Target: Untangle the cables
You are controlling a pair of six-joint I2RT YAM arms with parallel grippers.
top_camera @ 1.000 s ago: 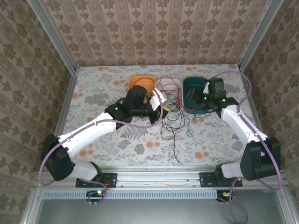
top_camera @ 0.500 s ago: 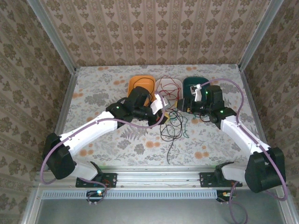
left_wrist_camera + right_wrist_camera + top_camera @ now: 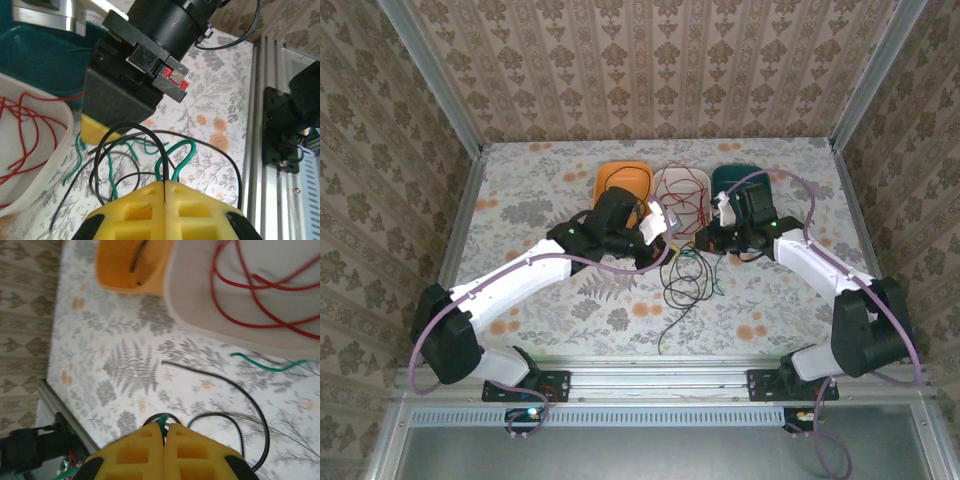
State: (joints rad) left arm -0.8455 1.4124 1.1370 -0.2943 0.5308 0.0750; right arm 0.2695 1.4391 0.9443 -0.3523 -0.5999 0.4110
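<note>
The cables (image 3: 682, 278) hang and lie as a loose tangle of thin black and green strands just on the near side of the left pincer (image 3: 672, 222) and the right pincer (image 3: 706, 238). The tangle's long axis runs away from the pincers toward the near edge of the flowered table (image 3: 520, 200), ending in one black tail. In the left wrist view the green cable (image 3: 167, 160) rises in a narrow loop out of the left pincer, whose yellow pads are pressed together on it, and black cables (image 3: 125, 137) arch just past its tips. The right pincer is closed too, with a bit of green pinched at the seam of its pads. Beyond both pincers three trays stand in a row. The white tray (image 3: 665, 200) holds a coiled red cable (image 3: 682, 183), the orange tray (image 3: 620, 178) holds a short dark strand (image 3: 139, 255), and the teal tray (image 3: 730, 178) is partly hidden behind the right arm
</note>
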